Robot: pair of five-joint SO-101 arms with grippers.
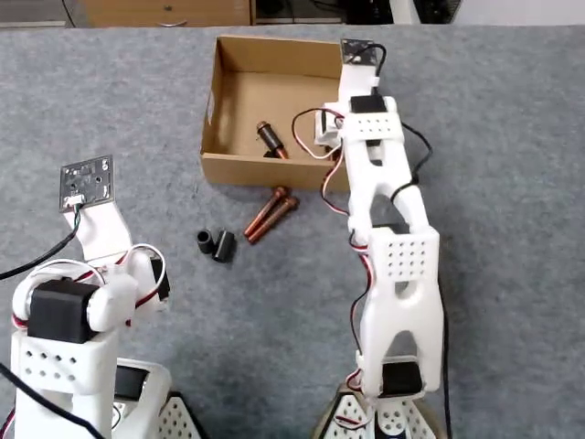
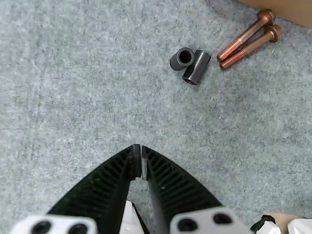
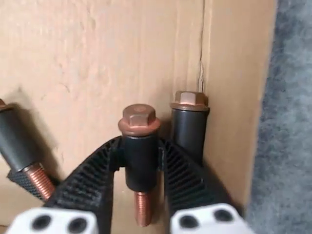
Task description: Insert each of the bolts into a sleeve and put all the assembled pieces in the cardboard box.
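My right gripper (image 3: 140, 151) is clamped on an assembled piece (image 3: 140, 168), jaws pressed to its dark barrel with the copper head above and the threaded end poking out below. I hold it inside the cardboard box (image 3: 73, 58), close to one wall. Just beside it a second assembled piece (image 3: 189, 127) stands against that wall, and a third assembled piece (image 3: 15, 141) lies further off on the box floor. I judge three of five pairs joined, two of them delivered and the held one not yet let go. What is left sits on the desk (image 1: 119, 101) just outside the box: two loose bolts (image 1: 271, 212) lying side by side, and near them two bare sleeves (image 1: 216, 243) touching each other. My left gripper (image 2: 140, 162) hangs over the desk with its jaws closed on nothing, well apart from those parts. From above, my right arm covers the corner where I am working, so the high view gives me one piece lying in the box, probably the third one, while the right wrist view makes the held piece and its neighbour plain. The left wrist view adds that one sleeve stands on end with its bore up and the other lies on its side.
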